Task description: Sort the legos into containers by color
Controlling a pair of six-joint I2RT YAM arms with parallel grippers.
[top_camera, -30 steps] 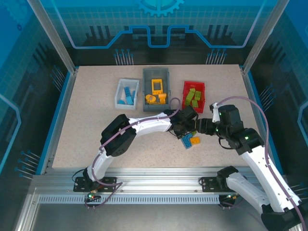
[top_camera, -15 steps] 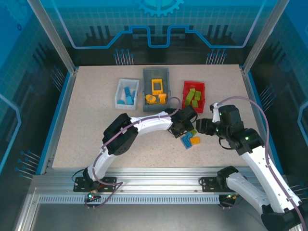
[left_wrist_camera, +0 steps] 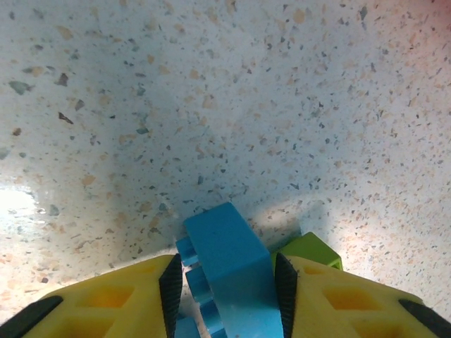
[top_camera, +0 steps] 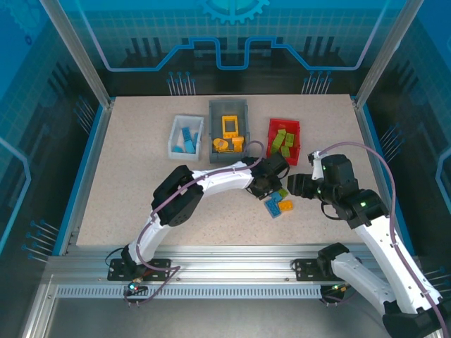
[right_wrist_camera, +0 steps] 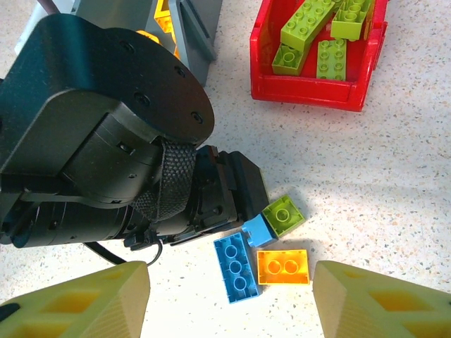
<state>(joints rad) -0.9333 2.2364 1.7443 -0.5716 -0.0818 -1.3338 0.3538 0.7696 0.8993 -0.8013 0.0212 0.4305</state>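
Observation:
My left gripper point(left_wrist_camera: 227, 273) is closing on a small blue brick point(left_wrist_camera: 232, 271) low over the table, with a lime green brick point(left_wrist_camera: 311, 248) touching it on the right. In the right wrist view that blue brick point(right_wrist_camera: 258, 230) pokes out of the left gripper point(right_wrist_camera: 236, 193), next to the green brick point(right_wrist_camera: 284, 215), a long blue brick point(right_wrist_camera: 237, 267) and an orange brick point(right_wrist_camera: 282, 267). My right gripper point(right_wrist_camera: 231, 310) hovers open above this cluster point(top_camera: 278, 203). The white bin point(top_camera: 173, 135) holds blue bricks, the dark grey bin point(top_camera: 213, 134) yellow ones, the red bin point(top_camera: 270, 141) green ones.
The three bins stand in a row at the back of the table. Both arms meet closely at centre right, the right gripper point(top_camera: 299, 185) just right of the left gripper point(top_camera: 270, 184). Bare speckled tabletop point(top_camera: 127, 183) lies to the left and in front.
The left gripper has shifted slightly toward the back over the brick cluster, and the right gripper has stayed still. The bricks on the table lie as before.

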